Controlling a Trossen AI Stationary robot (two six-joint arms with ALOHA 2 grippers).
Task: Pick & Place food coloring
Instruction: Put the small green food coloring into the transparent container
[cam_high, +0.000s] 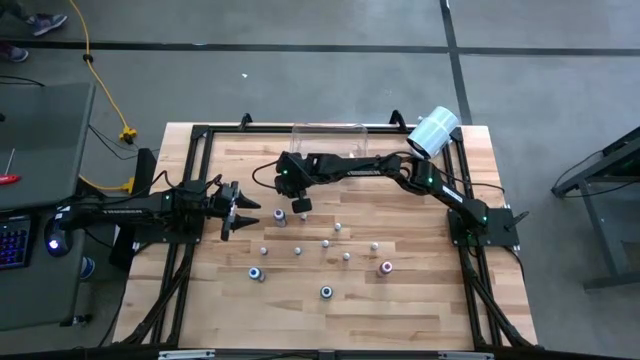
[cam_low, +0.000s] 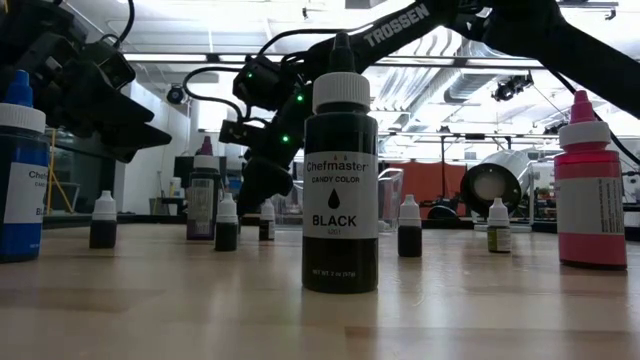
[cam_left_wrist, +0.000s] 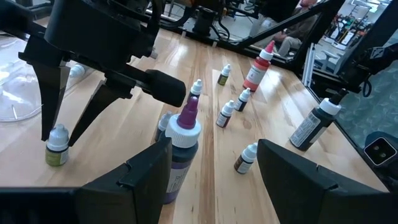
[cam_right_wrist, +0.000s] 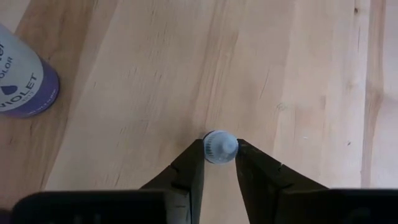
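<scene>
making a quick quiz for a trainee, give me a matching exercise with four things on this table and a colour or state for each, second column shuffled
Column one:
1. right tool
2. left tool
3. bottle labelled black
4. bottle at the far right in the low view

Column two:
A. pink, with a pointed pink tip
B. dark, with a whitish cap
C. closed around the cap of a small bottle
D. fingers wide apart, nothing between them

Pairs: 1-C, 2-D, 3-B, 4-A
</scene>
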